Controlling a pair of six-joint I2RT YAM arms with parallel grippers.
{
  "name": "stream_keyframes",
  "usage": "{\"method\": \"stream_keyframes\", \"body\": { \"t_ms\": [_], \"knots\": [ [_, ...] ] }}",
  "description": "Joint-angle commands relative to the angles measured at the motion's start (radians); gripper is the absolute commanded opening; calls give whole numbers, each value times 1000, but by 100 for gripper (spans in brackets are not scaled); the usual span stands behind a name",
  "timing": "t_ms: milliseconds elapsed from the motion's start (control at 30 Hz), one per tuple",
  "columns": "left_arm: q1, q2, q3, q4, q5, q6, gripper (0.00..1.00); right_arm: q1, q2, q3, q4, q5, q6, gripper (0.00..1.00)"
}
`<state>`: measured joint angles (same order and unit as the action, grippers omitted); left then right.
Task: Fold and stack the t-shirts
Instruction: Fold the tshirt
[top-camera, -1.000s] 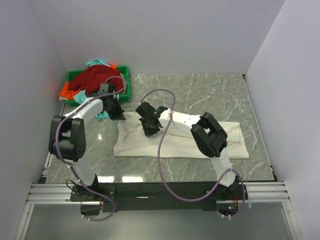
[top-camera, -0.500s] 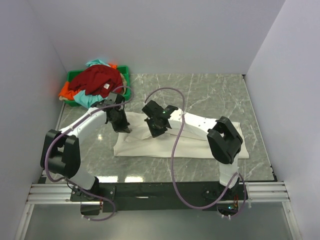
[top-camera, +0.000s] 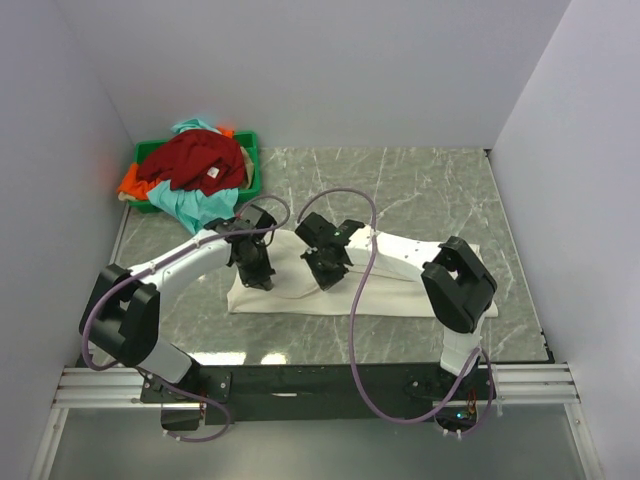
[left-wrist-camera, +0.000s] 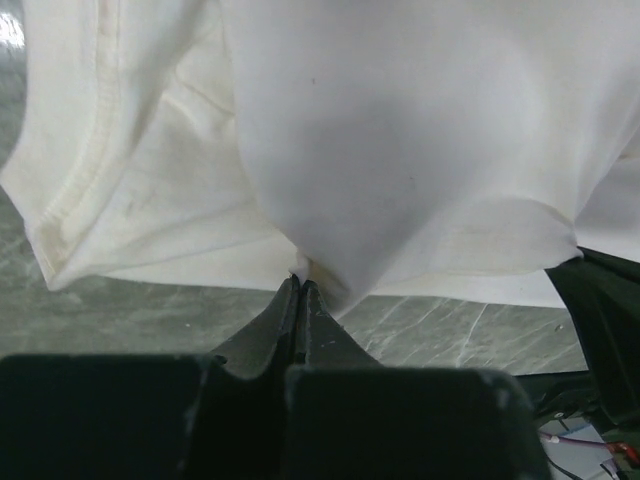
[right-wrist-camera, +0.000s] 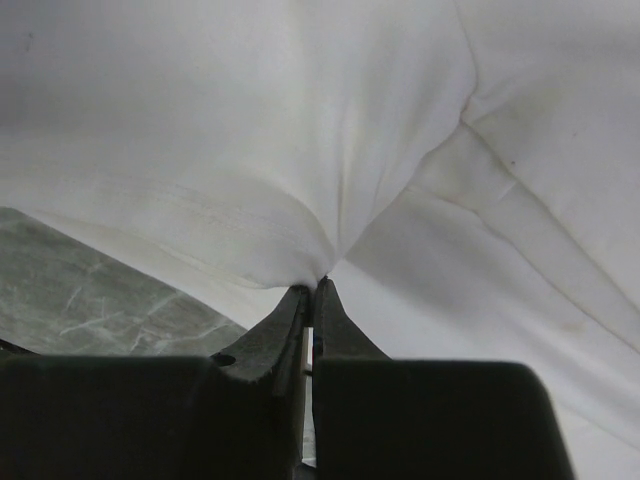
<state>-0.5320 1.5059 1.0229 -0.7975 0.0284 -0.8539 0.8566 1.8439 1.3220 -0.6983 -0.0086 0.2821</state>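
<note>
Left gripper (left-wrist-camera: 298, 288): jaws pressed together, pinching a small peak of the cream-white t-shirt (top-camera: 390, 298) at the fingertips. In the left wrist view the cloth fans up and away from the pinch in a smooth bulge. A thick stitched hem runs along the left side.

Right gripper (right-wrist-camera: 312, 288): jaws likewise closed on a fold of the same shirt. Creases radiate from the pinch point, and a flat sewn seam crosses diagonally to the right.

From above, both grippers sit on the left half of the shirt, just beside each other and side by side. The left one is near the shirt's left edge and the right one is further in towards the middle. The right arm's white link lies across the shirt's upper right part.

Shirt: spread on the desk (top-camera: 420, 185), roughly rectangular outline. The long axis runs left to right, parallel to the near edge. The cloth is flat at the right end and rumpled around the two pinches. I cannot tell which end holds the collar. The fabric is soft, matte knit with faint wrinkles.

Desk: grey-green surface, marble-veined and slightly glossy.

Far left corner: green bin (top-camera: 250, 150), rigid plastic, well apart from the grippers. It is heaped with the dark red t-shirt (top-camera: 195, 160) on top. The teal t-shirt (top-camera: 190, 205) spills over the near rim, and the orange t-shirt (top-camera: 130, 185) hangs out at the left. All three are crumpled and unfolded.
</note>
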Motion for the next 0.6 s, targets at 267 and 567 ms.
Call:
{"method": "stream_keyframes", "body": {
  "t_ms": [267, 567],
  "knots": [
    [-52, -12, -40, -48, -65, -86, 0, -5, -66, -73, 2, -19, -4, 0],
    [-36, -41, 46, -71, -39, -31, 64, -5, -74, -57, -21, -14, 2, 30]
  ]
}}
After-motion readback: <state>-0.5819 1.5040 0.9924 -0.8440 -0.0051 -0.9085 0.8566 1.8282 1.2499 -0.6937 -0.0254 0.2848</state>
